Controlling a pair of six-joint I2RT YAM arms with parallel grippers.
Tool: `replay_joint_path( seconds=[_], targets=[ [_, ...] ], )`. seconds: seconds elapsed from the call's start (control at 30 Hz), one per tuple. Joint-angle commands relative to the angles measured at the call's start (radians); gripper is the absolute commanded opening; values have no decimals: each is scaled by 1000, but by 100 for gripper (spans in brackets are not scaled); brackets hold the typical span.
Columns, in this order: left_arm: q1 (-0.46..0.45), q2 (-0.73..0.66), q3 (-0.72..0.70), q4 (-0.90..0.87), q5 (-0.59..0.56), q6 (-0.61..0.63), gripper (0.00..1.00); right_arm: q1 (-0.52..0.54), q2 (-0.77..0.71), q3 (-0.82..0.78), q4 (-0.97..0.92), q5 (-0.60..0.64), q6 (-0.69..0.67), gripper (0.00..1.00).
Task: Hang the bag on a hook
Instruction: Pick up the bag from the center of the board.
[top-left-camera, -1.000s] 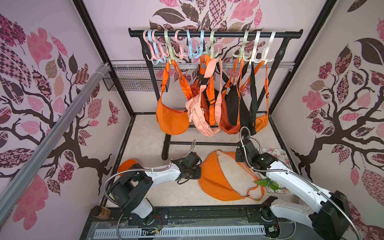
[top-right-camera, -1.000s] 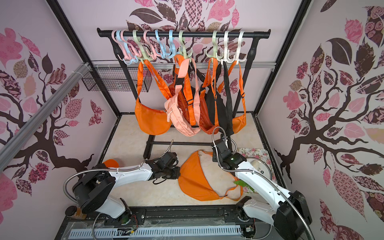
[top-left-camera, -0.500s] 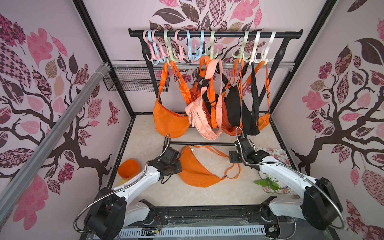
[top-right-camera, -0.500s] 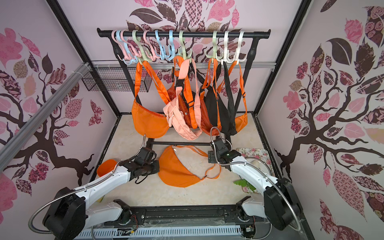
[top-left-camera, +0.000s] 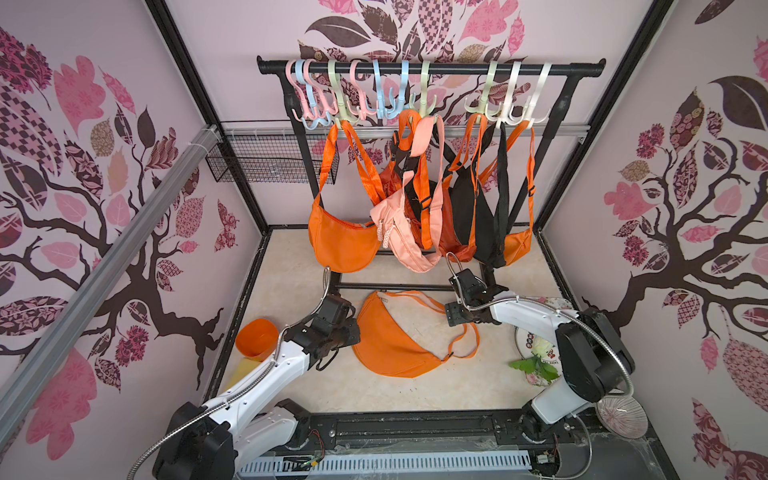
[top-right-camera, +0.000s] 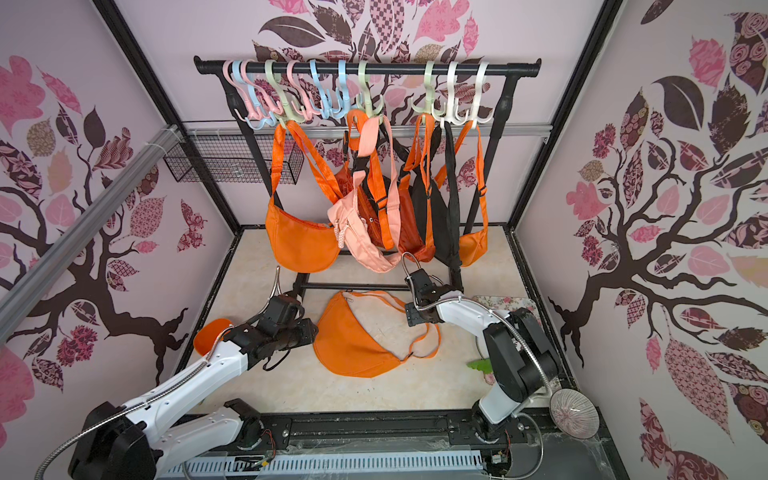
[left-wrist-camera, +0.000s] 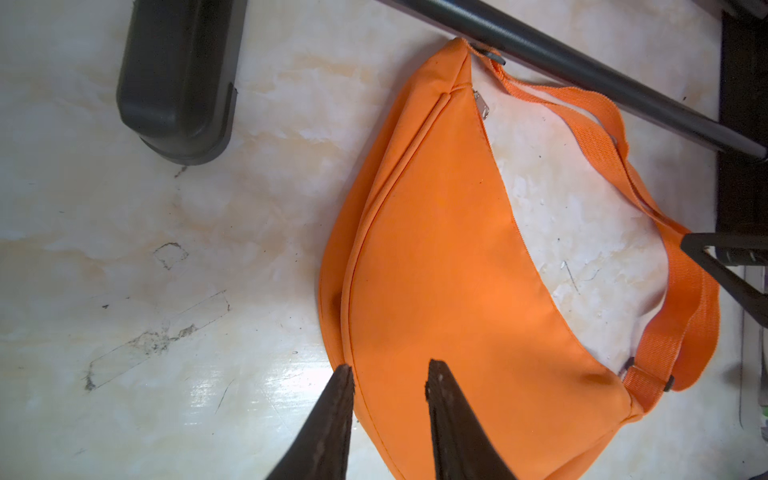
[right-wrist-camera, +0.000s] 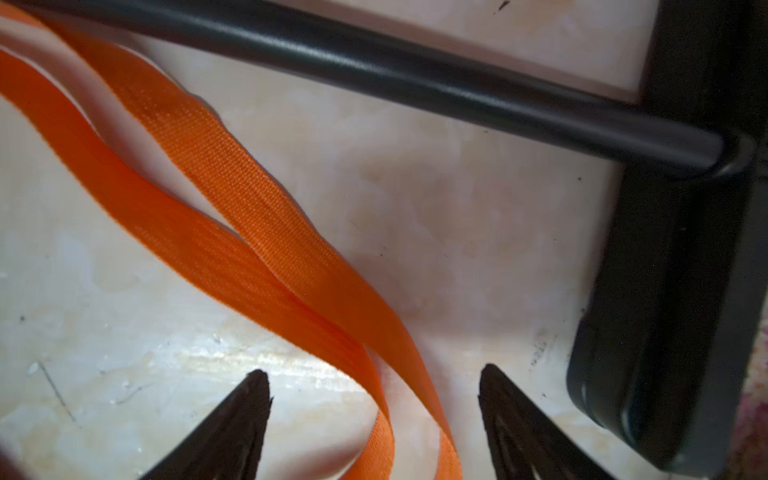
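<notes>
Both top views: orange crescent-shaped fabric bag (top-left-camera: 395, 345) lies flat on the pale marbled floor (top-left-camera: 374, 395), on the near side of the black metal clothes rack (top-left-camera: 457, 67) with its pastel plastic hooks (top-left-camera: 424, 83), between the two arms. Jaw gaps unreadable there.

Left wrist view: left gripper (left-wrist-camera: 389, 368) narrowly parted, straddling the bag's curved edge, not clamped.

Right wrist view: right gripper (right-wrist-camera: 374, 372) wide apart; the bag's orange webbing strap (right-wrist-camera: 249, 216) passes between the fingers, ungripped.
</notes>
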Motion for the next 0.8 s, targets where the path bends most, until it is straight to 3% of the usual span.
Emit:
replay_joint_path(
  seconds=[0.0, 0.17, 0.27, 0.33, 0.37, 0.5, 0.6, 0.77],
  targets=[
    [4, -25, -14, -1, -20, 3, 33, 1, 54, 30, -24, -6, -10, 66],
    [5, -106, -14, 18, -14, 20, 33, 0, 68, -16, 9, -6, -4, 55],
    [5, -164, -18, 60, -19, 9, 33, 1, 70, -14, 1, 1, 8, 30],
    [4, -196, 1, 79, -31, 10, 32, 16, 55, -4, -6, -5, 14, 5],
    [2, -208, 11, 87, -33, 15, 32, 33, 41, 0, -13, 12, 18, 0],
    [-15, -273, 35, 190, -24, 81, 33, 138, -81, 41, -75, 162, 19, 0],
    [-53, -307, 49, 269, 5, 162, 40, 168, -252, 72, -89, 211, 2, 0],
    [-184, -286, 154, 323, 41, 370, 53, 168, -549, 162, 21, 234, -172, 0]
  ],
)
